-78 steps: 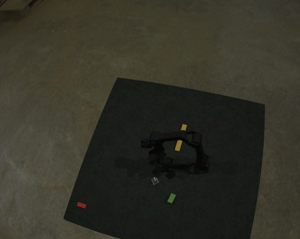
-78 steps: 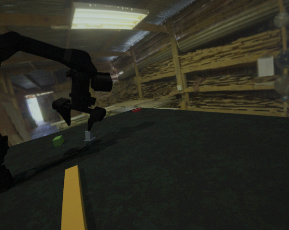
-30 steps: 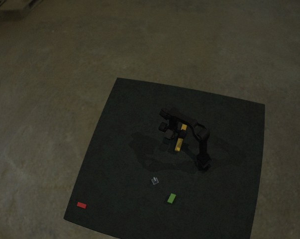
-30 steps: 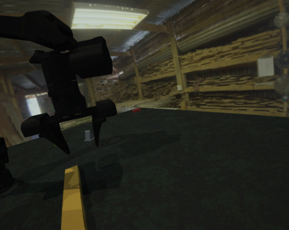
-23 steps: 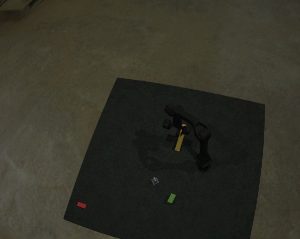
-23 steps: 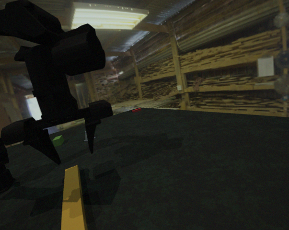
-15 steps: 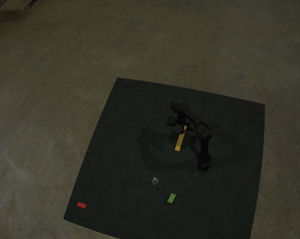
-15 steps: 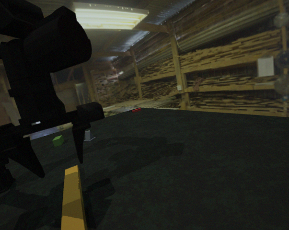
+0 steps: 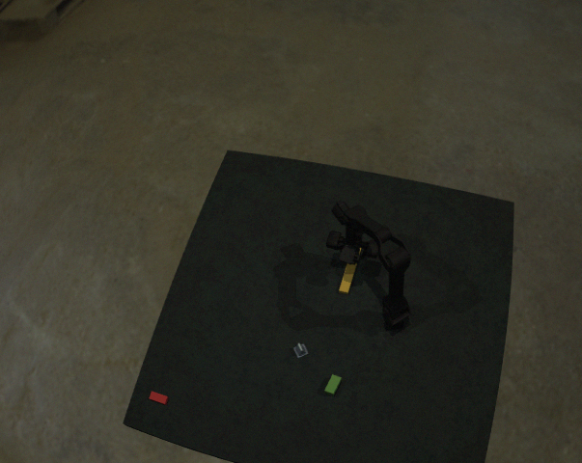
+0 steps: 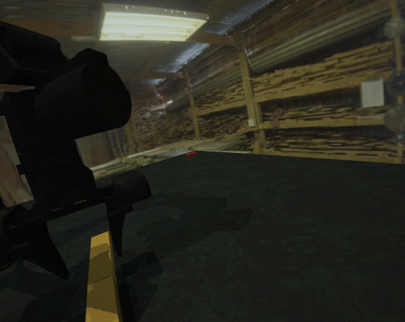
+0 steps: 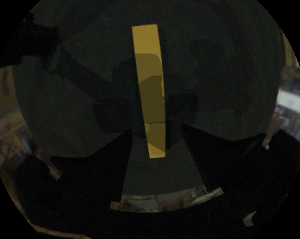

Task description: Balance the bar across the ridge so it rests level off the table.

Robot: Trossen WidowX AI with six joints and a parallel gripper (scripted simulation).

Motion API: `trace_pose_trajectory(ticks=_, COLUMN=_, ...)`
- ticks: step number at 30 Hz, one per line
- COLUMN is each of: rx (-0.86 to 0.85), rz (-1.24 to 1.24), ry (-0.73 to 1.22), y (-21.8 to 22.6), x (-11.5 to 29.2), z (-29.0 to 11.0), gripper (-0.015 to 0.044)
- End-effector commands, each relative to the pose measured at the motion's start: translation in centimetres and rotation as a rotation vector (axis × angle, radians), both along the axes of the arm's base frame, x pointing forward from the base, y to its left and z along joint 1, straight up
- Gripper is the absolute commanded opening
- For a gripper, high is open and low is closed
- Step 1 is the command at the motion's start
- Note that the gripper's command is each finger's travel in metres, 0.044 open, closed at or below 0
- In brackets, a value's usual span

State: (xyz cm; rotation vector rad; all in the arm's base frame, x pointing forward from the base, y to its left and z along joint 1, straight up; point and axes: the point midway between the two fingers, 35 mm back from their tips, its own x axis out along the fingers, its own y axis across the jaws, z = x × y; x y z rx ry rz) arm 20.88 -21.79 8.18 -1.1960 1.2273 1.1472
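The claw (image 11: 156, 142) hangs open directly above the yellow bar (image 11: 150, 90), fingers either side of it and gripping nothing, apparently set for an off-centre, unbalanced pickup. The bar lies flat on the table (image 9: 240, 209); the small pale ridge (image 9: 299, 349) sits well apart.

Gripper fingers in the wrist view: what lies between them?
The yellow bar lies lengthwise in the gap, on the dark table. The open gripper straddles the bar's near end, ungrasped. The exterior view agrees.
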Motion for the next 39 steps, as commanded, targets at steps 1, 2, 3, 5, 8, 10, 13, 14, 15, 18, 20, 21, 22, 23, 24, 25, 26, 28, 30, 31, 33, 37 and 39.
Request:
trace_pose_trajectory(ticks=1, rx=-0.005, rz=0.006, ry=0.002, y=-0.1, x=-0.1, z=-0.7, gripper=0.0315)
trace_pose_trajectory(ticks=2, rx=-0.005, rz=0.006, ry=0.002, y=-0.1, x=-0.1, z=-0.7, gripper=0.0315)
trace_pose_trajectory(ticks=3, rx=-0.005, rz=0.006, ry=0.002, y=-0.1, x=-0.1, z=-0.8, gripper=0.0315)
trace_pose_trajectory(ticks=5, rx=-0.005, rz=0.006, ry=0.002, y=-0.1, x=-0.1, z=-0.9, gripper=0.0315)
trace_pose_trajectory(ticks=8, rx=-0.005, rz=0.006, ry=0.002, y=-0.1, x=0.0, z=-1.3, gripper=0.0315)
trace_pose_trajectory(ticks=10, rx=-0.005, rz=0.006, ry=0.002, y=-0.1, x=0.0, z=-1.6, gripper=0.0315)
trace_pose_trajectory(ticks=13, rx=-0.005, rz=0.006, ry=0.002, y=-0.1, x=0.0, z=-2.1, gripper=0.0315)
trace_pose_trajectory(ticks=14, rx=-0.005, rz=0.006, ry=0.002, y=-0.1, x=0.0, z=-2.2, gripper=0.0315)
trace_pose_trajectory(ticks=15, rx=-0.005, rz=0.006, ry=0.002, y=-0.1, x=0.0, z=-2.4, gripper=0.0315)
trace_pose_trajectory(ticks=18, rx=-0.005, rz=0.006, ry=0.002, y=-0.1, x=0.0, z=-2.9, gripper=0.0315)
trace_pose_trajectory(ticks=20, rx=-0.005, rz=0.006, ry=0.002, y=-0.1, x=0.0, z=-3.2, gripper=0.0315)
trace_pose_trajectory(ticks=21, rx=-0.005, rz=0.006, ry=0.002, y=-0.1, x=0.0, z=-3.3, gripper=0.0315)
trace_pose_trajectory(ticks=22, rx=-0.005, rz=0.006, ry=0.002, y=-0.1, x=0.0, z=-3.3, gripper=0.0315)
trace_pose_trajectory(ticks=23, rx=-0.005, rz=0.006, ry=0.002, y=-0.1, x=0.0, z=-3.3, gripper=0.0315)
trace_pose_trajectory(ticks=24, rx=-0.005, rz=0.006, ry=0.002, y=-0.1, x=0.0, z=-3.3, gripper=0.0315)
trace_pose_trajectory(ticks=25, rx=-0.005, rz=0.006, ry=0.002, y=-0.1, x=0.0, z=-3.3, gripper=0.0315)
trace_pose_trajectory(ticks=26, rx=-0.005, rz=0.006, ry=0.002, y=-0.1, x=0.0, z=-3.3, gripper=0.0315)
trace_pose_trajectory(ticks=28, rx=-0.005, rz=0.006, ry=0.002, y=-0.1, x=0.0, z=-3.3, gripper=0.0315)
trace_pose_trajectory(ticks=30, rx=-0.005, rz=0.006, ry=0.002, y=-0.1, x=0.0, z=-3.3, gripper=0.0315)
trace_pose_trajectory(ticks=31, rx=-0.005, rz=0.006, ry=0.002, y=-0.1, x=0.0, z=-3.3, gripper=0.0315)
trace_pose_trajectory(ticks=33, rx=-0.005, rz=0.006, ry=0.002, y=-0.1, x=0.0, z=-3.3, gripper=0.0315)
trace_pose_trajectory(ticks=37, rx=-0.005, rz=0.006, ry=0.002, y=-0.1, x=0.0, z=-3.3, gripper=0.0315)
trace_pose_trajectory(ticks=39, rx=-0.001, rz=0.000, ry=-0.001, y=-0.1, x=0.0, z=-3.3, gripper=0.0263)
